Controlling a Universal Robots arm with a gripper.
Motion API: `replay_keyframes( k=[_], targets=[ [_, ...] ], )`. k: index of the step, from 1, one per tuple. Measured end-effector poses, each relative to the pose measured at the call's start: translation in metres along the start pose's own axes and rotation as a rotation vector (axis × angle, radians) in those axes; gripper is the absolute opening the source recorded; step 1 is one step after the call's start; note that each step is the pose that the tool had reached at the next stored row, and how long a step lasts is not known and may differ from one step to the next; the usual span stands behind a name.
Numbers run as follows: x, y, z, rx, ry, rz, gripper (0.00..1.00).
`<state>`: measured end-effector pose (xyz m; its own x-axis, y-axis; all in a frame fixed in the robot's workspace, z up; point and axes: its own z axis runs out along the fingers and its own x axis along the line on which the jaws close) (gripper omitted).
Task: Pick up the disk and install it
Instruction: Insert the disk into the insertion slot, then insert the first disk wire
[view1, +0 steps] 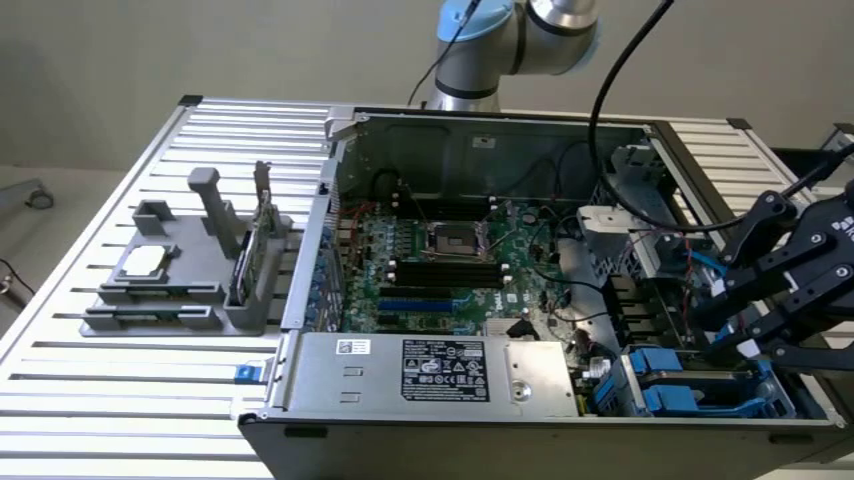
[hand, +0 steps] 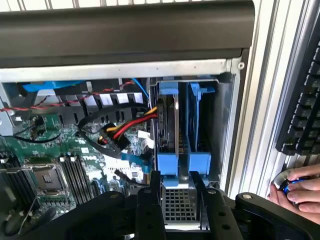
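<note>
The disk (hand: 167, 162) stands on edge in the drive bay (hand: 227, 125) at the front corner of the open computer case (view1: 441, 400). Its blue carrier frames a dark body. My gripper (hand: 176, 181) is right at the disk's near end, and its black fingers (hand: 150, 200) are part open with nothing between them, the perforated grey metal of the case showing below through the gap. In the exterior view the gripper (view1: 747, 350) hangs over the blue carriers (view1: 667, 390) at the case's front, on the exterior view's right.
The motherboard (view1: 441, 260) with cables fills the case, and red, yellow and black wires (hand: 125, 125) lie beside the bay. A grey fixture (view1: 174, 290) holds a square chip (view1: 144, 260) and an upright card (view1: 260, 230). A keyboard (hand: 305, 110) and a person's hand (hand: 297, 187) are beyond the case wall.
</note>
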<state>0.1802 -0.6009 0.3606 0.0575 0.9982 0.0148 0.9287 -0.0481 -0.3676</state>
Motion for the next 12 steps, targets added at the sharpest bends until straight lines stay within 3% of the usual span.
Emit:
replay_keyframes(
  k=[3, 12],
  targets=[
    [0.0000, -0.0050, 0.0018, 0.0000, -0.0001, 0.000, 0.36],
    [0.0011, -0.0056, 0.0021, 0.0001, 0.0009, 0.000, 0.36]
  ],
)
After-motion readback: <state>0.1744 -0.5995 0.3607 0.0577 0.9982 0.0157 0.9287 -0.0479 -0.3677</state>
